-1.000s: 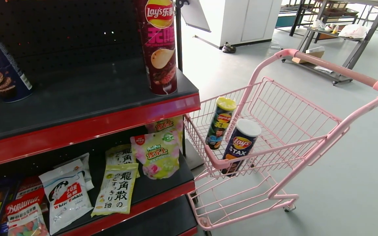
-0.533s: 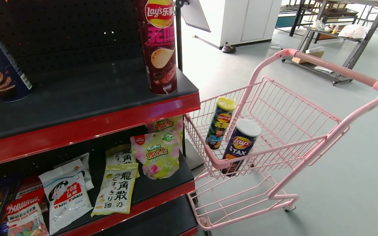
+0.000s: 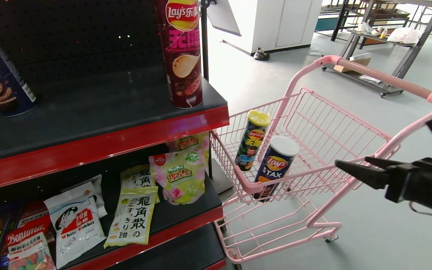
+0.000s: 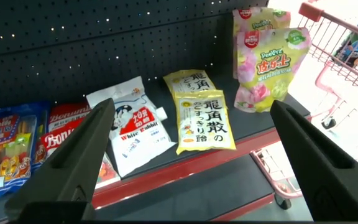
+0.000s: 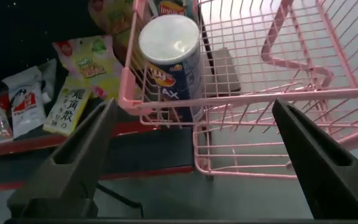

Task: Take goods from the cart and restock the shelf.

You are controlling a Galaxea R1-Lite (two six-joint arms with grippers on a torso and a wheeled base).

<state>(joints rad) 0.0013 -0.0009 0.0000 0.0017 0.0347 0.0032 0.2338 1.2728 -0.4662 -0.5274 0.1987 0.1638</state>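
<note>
Jaws of our right gripper point(image 3: 351, 161) stand wide apart, holding nothing, beside the pink wire cart point(image 3: 381, 77). Ahead of them we see the upright dark-blue, white-lidded chip tube point(image 3: 276, 165) in its shelf-side corner.

The cart point(image 3: 381, 78) is thin metal wire, painted pink and a bit shiny. The blue chip can point(image 3: 276, 167) and the green chip can point(image 3: 251, 146) have glossy wraps and smooth plastic lids. The candy bags point(image 3: 133, 217) are shiny, crinkly plastic. The shelf board point(image 3: 88, 108) is dull black; its red edge strip point(image 3: 107, 147) gleams.
</note>
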